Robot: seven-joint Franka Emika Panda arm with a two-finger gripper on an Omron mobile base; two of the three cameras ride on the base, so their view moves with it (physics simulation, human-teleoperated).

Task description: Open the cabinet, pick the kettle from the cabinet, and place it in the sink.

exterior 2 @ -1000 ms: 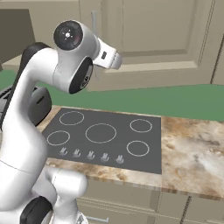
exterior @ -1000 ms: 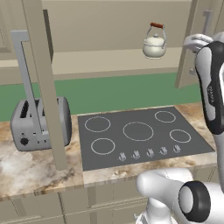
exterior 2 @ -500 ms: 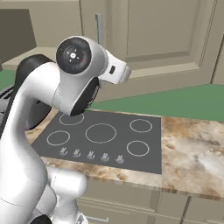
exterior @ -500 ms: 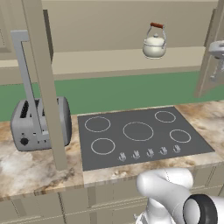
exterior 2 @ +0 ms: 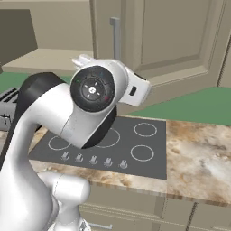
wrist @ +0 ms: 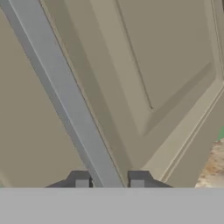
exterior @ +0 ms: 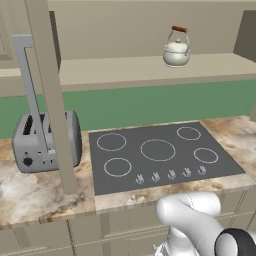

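Gripper [wrist: 109,181]: fingers straddle the silver bar handle [wrist: 65,100] of the cabinet door [wrist: 166,65], jaws narrow, one tip on each side of the bar; whether they press it, cannot tell.
Cooktop [exterior: 160,155]: on the counter [exterior: 30,195], reaching back to the green wall.
Toaster [exterior: 45,140]: left of cooktop.
Kettle [exterior: 176,50]: upright on the open cabinet shelf [exterior: 125,70], toward its right end.

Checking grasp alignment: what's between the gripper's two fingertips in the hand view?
The silver bar handle of the cabinet door runs down between the fingertips of the gripper; whether they touch it can't be told.
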